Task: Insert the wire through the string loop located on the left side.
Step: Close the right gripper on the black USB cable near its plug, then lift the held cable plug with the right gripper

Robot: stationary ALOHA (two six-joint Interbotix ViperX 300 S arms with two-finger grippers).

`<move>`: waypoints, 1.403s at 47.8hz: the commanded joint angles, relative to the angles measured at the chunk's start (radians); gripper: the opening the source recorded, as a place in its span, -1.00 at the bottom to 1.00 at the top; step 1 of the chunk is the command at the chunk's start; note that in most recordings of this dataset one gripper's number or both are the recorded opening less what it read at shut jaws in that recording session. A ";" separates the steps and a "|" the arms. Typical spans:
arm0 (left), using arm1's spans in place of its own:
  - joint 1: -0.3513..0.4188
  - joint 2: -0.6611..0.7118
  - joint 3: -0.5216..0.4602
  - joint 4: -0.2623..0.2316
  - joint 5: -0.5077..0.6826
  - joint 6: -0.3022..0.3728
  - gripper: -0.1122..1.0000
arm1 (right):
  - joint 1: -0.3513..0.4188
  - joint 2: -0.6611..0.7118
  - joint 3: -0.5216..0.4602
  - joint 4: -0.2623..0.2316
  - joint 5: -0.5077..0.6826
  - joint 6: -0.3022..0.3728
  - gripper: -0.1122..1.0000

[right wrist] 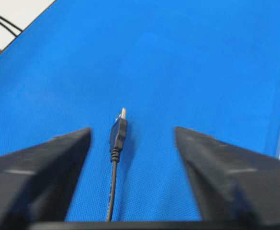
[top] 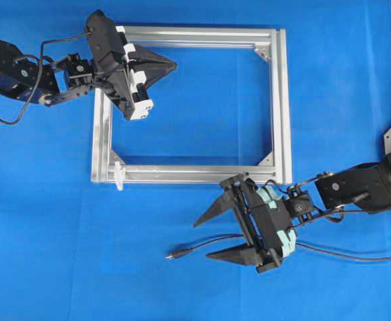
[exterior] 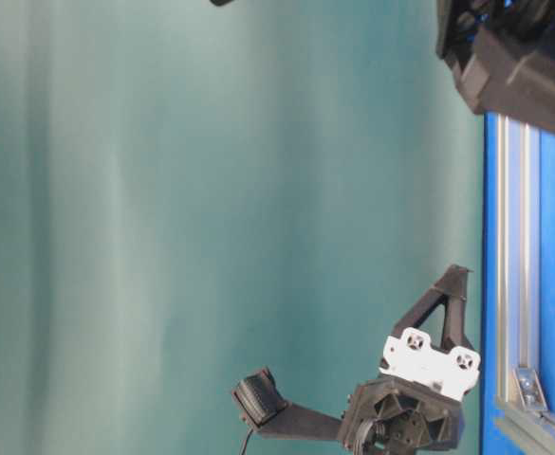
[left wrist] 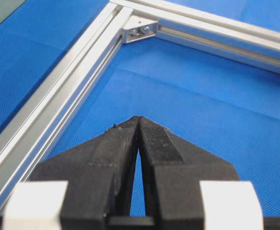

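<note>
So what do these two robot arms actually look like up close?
Both arms are black, jointed machines with thin black cables looping along them. Each ends in a gripper with two long, pointed, wedge-shaped black jaws, ridged on their inner faces. The left gripper has white plastic blocks on its body; the right gripper has pale turquoise ones instead. A round black wrist section sits behind each gripper.

Overhead looks straight down; table-level view is turned sideways; both wrist views look close along their fingers, sharing the frame (top: 190, 105)

A silver aluminium frame (top: 282, 107) with corner brackets (left wrist: 140, 32) lies on the blue mat (top: 342, 80).
</note>
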 commanded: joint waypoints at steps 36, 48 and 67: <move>0.002 -0.032 -0.006 0.006 -0.005 0.002 -0.80 | 0.035 0.190 -0.054 0.066 -0.135 0.054 0.79; 0.002 -0.032 -0.006 0.006 -0.003 0.002 -0.80 | 0.037 0.212 -0.061 0.067 -0.137 0.055 0.77; 0.002 -0.032 -0.006 0.006 -0.002 0.002 -0.80 | 0.034 0.213 -0.061 0.067 -0.140 0.051 -0.36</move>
